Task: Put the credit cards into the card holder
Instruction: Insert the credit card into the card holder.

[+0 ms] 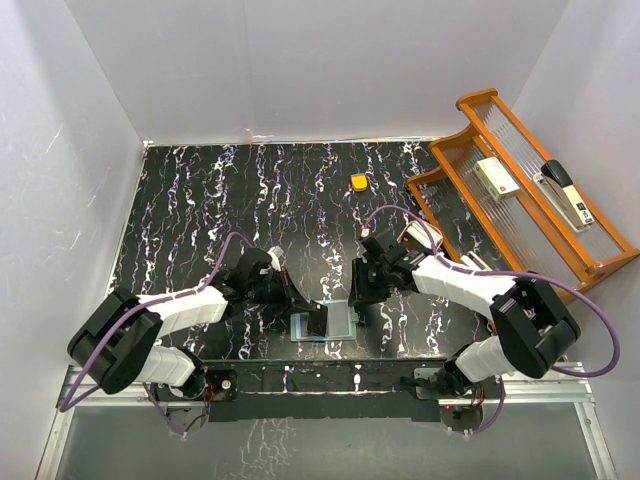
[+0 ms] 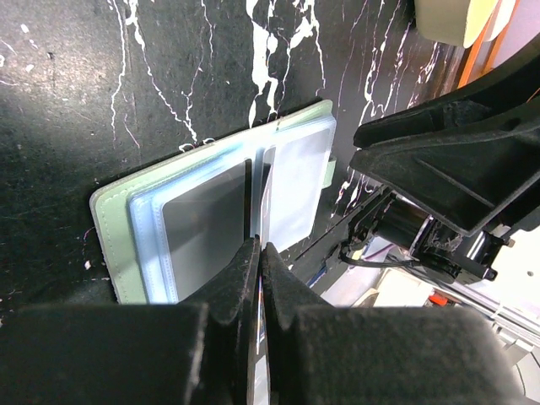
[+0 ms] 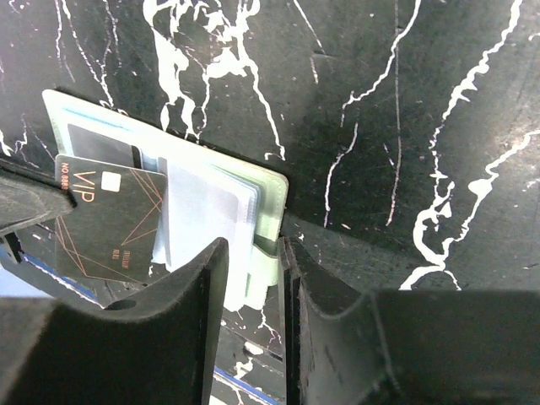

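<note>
The card holder (image 1: 325, 322) lies open and flat on the black, white-veined marbled table (image 1: 200, 200), close to its near edge and between the two grippers. Its cover is smooth pale sage-green with rounded corners. Inside it, glossy clear plastic sleeves (image 2: 295, 186) lie stacked, bluish along their edges. The credit card (image 3: 110, 228) is matt black with thin copper lines, "VIP" lettering and a small pale chip. Its lower corner is hidden behind a finger of the right gripper (image 3: 253, 249), its small print is too fine to read, and the left wrist view shows it only edge-on as a thin dark line. The left gripper (image 2: 257, 246) has its jaws pressed together, pinching that card over the open sleeves. The right gripper's jaws stand narrowly spread with the holder's snap tab (image 3: 263, 278) between them; whether they press it I cannot tell
</note>
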You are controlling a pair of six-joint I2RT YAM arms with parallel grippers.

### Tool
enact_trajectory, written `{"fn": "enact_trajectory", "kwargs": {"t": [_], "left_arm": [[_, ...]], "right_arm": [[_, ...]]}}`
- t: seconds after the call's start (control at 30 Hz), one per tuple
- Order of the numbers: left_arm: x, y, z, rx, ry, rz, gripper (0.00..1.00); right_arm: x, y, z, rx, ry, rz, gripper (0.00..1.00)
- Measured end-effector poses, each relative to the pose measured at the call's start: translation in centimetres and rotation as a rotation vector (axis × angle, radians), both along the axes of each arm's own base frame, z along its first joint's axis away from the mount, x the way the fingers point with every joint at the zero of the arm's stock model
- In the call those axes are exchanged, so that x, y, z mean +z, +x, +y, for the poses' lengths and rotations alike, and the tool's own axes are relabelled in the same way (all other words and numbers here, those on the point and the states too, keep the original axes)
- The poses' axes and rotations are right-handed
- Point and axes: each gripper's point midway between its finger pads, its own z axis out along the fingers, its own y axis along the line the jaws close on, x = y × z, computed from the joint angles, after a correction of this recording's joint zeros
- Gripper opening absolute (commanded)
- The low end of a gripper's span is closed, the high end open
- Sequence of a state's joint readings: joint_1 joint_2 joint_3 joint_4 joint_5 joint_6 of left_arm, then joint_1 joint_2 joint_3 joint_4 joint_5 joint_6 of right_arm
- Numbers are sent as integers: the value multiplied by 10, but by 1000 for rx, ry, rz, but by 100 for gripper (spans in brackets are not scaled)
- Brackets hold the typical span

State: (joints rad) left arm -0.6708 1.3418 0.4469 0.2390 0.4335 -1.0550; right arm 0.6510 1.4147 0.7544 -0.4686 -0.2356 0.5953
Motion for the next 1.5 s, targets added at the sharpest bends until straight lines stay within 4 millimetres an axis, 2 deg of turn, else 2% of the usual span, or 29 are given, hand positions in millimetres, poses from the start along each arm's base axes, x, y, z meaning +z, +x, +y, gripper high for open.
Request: {"fn": "enact_trajectory", "kwargs": {"t": [0.23,0.43,0.57,0.8,1.5], "left_arm": [[0,2,-1,9,-11,-6,0],[-5,-1,1,11,-18,-7,0],[-12,-3,3,12,-8,6,0],[-23,-3,3,9,9,22,0],[-19,9,2,33,45,6,0]], "right_arm": [[0,0,5,11,4,6,31],[-18,-4,4,16,-33,54,21],[-19,-3,7,17,-31,47,17],[-19,-3,7,19,-33,39,16],[-19,-4,8,3,-22,11,16]]}}
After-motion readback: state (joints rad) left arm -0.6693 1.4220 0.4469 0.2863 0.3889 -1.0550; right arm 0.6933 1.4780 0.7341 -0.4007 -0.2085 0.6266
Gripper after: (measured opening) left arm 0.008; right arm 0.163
